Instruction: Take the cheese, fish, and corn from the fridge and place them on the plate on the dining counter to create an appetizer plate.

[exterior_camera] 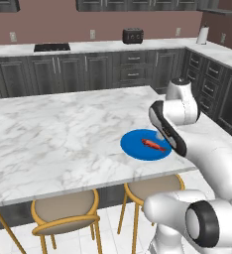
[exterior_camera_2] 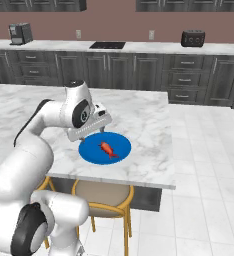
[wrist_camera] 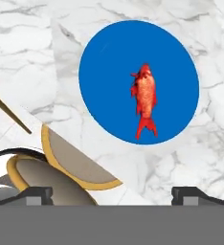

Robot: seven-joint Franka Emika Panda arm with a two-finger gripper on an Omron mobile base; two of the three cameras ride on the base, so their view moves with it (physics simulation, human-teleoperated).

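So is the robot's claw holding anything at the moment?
No, nothing. The gripper is open and empty above the plate; the fish lies free on it.

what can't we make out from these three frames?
- Left base view: the far right rim of the plate is hidden by the gripper.
- Right base view: the far left rim of the plate is covered by the hand.
- Hand view: finger bases are cut off by the bottom edge.
- The fish is too small in both base views for detail.

Marble and matt colour
The counter [exterior_camera: 63,134] looks like smooth white-grey veined marble; the plate [wrist_camera: 104,62] is flat matt blue; the fish [wrist_camera: 145,98] looks scaly.
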